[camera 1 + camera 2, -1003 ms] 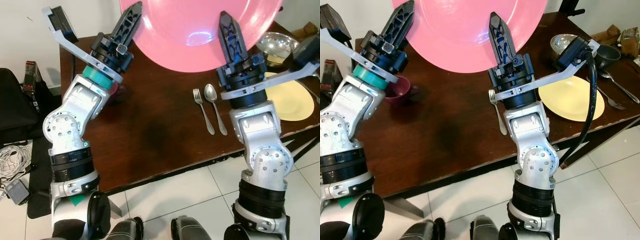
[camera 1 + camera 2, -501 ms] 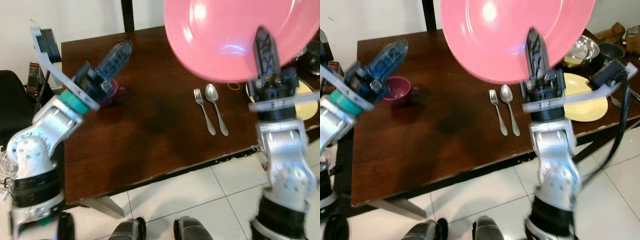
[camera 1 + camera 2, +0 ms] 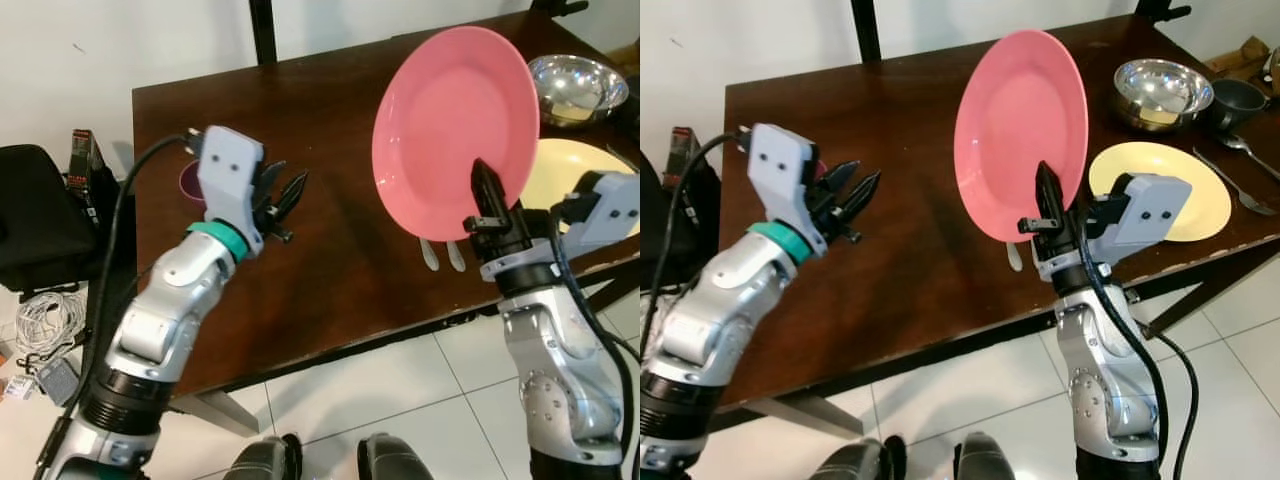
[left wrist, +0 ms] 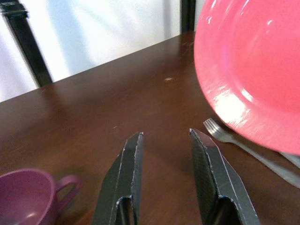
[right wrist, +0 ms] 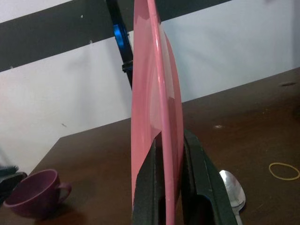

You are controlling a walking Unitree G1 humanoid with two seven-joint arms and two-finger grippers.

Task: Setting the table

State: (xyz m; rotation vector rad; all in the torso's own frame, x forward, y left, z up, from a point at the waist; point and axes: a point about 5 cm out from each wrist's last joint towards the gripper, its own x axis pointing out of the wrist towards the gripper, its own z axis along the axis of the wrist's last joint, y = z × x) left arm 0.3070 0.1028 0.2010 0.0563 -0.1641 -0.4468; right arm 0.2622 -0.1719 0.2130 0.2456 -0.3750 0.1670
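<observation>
A large pink plate (image 3: 455, 130) stands almost upright above the dark wooden table (image 3: 320, 290), right of centre. My right gripper (image 3: 484, 190) is shut on its lower rim; in the right wrist view the plate (image 5: 157, 117) runs edge-on between the two fingers. My left gripper (image 3: 855, 192) hovers open and holds nothing over the table's left part. It is next to a purple cup (image 4: 28, 197) and apart from the plate. A fork (image 4: 243, 145) and a spoon (image 5: 232, 185) lie on the table under the plate, partly hidden.
A yellow plate (image 3: 1165, 185) lies at the right edge, with a silver bowl (image 3: 1160, 90) and a dark bowl (image 3: 1238, 100) behind it. A rubber band (image 5: 283, 171) lies near the spoon. A black bag (image 3: 35, 230) and cables (image 3: 40, 320) sit on the floor at left.
My left gripper has come off the pink plate and moved down beside the cup. The right gripper alone now holds the plate, which has tipped upright and dropped lower.
</observation>
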